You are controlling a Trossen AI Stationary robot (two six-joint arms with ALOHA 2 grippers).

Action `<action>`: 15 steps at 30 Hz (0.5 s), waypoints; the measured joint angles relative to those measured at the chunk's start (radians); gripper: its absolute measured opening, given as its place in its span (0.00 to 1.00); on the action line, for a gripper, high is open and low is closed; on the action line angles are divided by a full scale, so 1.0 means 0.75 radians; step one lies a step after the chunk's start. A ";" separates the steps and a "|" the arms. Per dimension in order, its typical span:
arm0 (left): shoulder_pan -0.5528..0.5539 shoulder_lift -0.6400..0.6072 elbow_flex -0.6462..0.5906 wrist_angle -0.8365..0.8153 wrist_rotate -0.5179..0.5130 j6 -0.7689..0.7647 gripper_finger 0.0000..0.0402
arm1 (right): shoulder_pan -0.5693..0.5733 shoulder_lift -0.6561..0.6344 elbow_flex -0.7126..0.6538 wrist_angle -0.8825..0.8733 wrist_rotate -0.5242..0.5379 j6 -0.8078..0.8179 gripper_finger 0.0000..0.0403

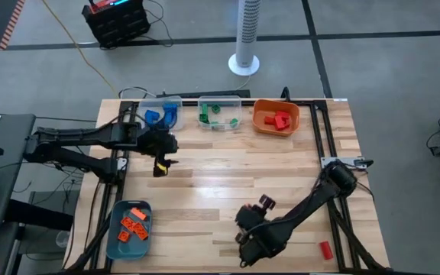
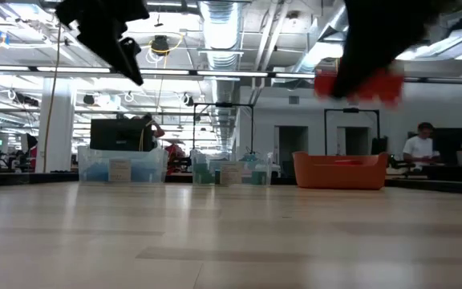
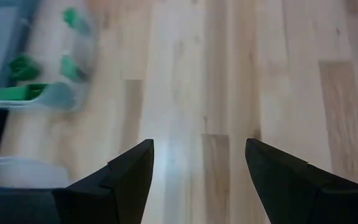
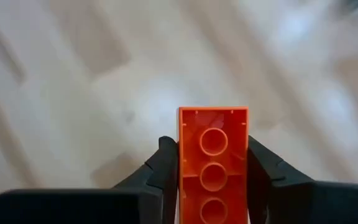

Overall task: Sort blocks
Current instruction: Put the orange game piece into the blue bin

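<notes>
In the right wrist view, the right claw (image 4: 213, 163) grips an orange block (image 4: 213, 155).

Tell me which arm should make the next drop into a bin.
Right, probably. The right pincer is shut on an orange-red brick, raised off the table. The left pincer is open and empty near the green-brick bin.

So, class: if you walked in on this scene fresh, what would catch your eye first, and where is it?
First, the right gripper, near the table's front edge, is shut on an orange-red brick, hollow underside showing. Next, the row of bins along the far edge: blue bricks in one clear bin, green bricks in the next, red bricks in the orange bin. The left gripper hangs open and empty near them.
</notes>
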 joint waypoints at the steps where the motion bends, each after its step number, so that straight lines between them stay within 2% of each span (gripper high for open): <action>1: -0.015 0.000 -0.021 0.008 0.002 0.010 0.61 | 0.001 -0.031 0.000 -0.029 0.060 0.009 0.32; 4: -0.070 -0.025 -0.109 0.073 0.023 -0.006 0.61 | -0.011 -0.120 -0.028 0.019 0.166 -0.032 0.31; 7: -0.177 -0.102 -0.246 0.300 0.076 -0.041 0.61 | -0.034 -0.189 -0.071 0.250 0.238 -0.192 0.32; 12: -0.360 -0.230 -0.509 0.779 0.075 -0.118 0.61 | -0.090 -0.246 -0.164 0.785 0.324 -0.566 0.32; 15: -0.454 -0.269 -0.635 1.041 0.081 -0.131 0.61 | -0.141 -0.245 -0.217 1.138 0.251 -0.840 0.32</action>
